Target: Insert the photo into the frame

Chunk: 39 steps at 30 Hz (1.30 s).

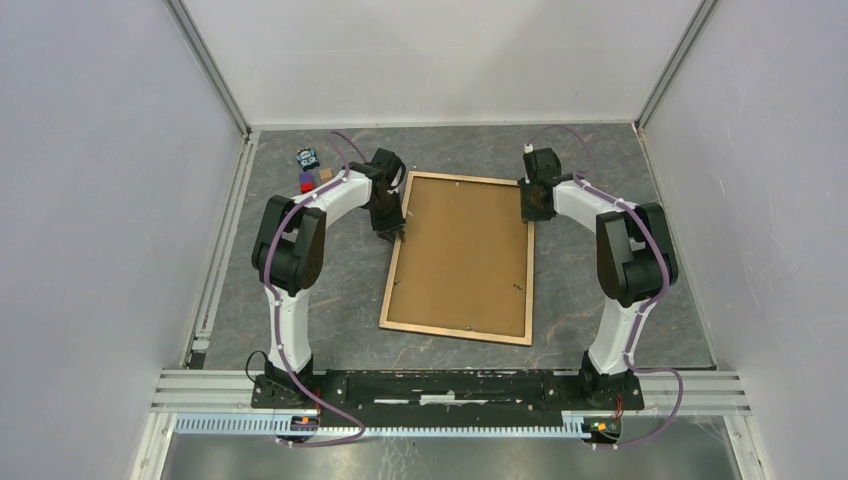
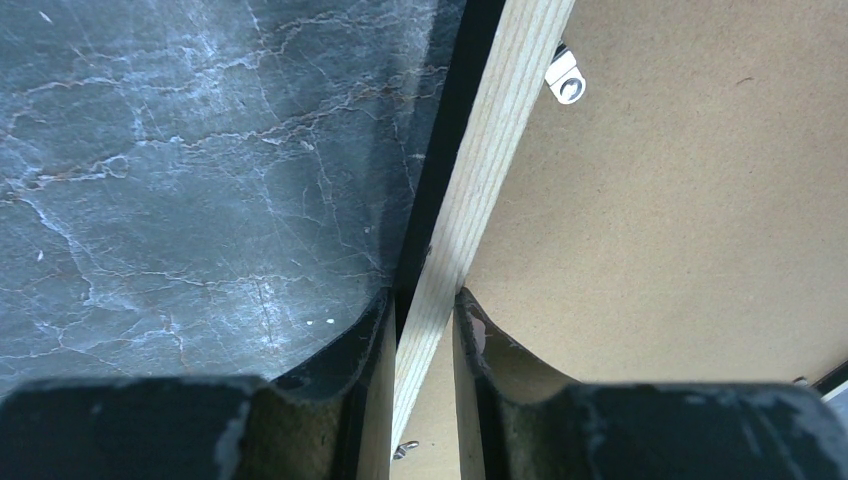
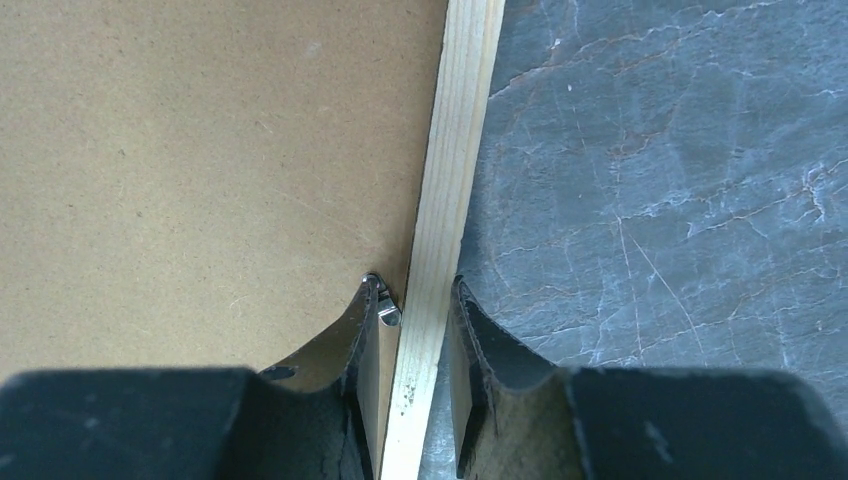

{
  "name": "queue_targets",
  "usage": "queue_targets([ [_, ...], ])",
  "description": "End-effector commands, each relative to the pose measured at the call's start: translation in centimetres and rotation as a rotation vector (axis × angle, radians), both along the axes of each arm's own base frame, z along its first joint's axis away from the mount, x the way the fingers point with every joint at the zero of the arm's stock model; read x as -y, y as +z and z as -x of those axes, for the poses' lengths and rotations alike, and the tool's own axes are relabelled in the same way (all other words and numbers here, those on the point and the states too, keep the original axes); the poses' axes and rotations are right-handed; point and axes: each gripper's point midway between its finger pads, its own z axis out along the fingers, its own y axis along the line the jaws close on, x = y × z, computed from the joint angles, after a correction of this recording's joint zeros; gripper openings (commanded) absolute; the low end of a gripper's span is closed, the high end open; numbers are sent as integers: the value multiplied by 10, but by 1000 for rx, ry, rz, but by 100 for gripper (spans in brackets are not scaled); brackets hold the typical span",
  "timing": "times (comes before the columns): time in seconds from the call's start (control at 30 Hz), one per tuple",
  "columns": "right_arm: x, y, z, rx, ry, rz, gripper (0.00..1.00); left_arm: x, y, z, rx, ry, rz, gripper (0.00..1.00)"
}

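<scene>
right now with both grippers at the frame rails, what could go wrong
1. The left gripper and right gripper each straddle only a narrow rail of the frame, both towards its far end. If it is lifted like this, the near end may sag, or a rail may slip out.
2. The right gripper's inner finger sits against a metal clip. Closing there could bend the clip or spoil the grip.

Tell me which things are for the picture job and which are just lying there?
For the job: the frame, its brown backing board, left fingers and right fingers straddling its side rails. No photo in view.
Just lying about: small coloured blocks, a blue-and-black thing beside them.
</scene>
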Motion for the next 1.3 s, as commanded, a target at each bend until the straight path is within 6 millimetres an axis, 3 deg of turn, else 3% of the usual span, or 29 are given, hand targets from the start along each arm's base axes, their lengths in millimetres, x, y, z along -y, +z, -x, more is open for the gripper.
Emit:
queue_targets([
  [0.0, -4, -44, 40, -173, 143, 86, 2, 16, -7, -3, -19, 24, 55, 29],
  [0.17, -3, -41, 41, -158, 197, 137, 0, 17, -6, -4, -17, 26, 59, 29],
  [0.23, -4, -37, 41, -158, 199, 136, 9, 18, -5, -4, -18, 25, 62, 29],
  [0.3, -4, -34, 45, -161, 191, 127, 33, 18, -5, -4, -16, 25, 63, 28],
  [0.4, -7, -34, 49, -166, 201, 106, 42, 17, -4, -4, -13, 25, 62, 28],
  [0.63, -4, -40, 62, -191, 208, 105, 43, 19, -3, -4, -13, 23, 69, 28],
  [0.87, -7, -32, 68, -168, 213, 71, 43, 19, -3, -4, -14, 23, 70, 28],
  [1.27, 6, -50, 51, -148, 158, 98, 36, 19, -5, -3, -20, 24, 69, 28],
])
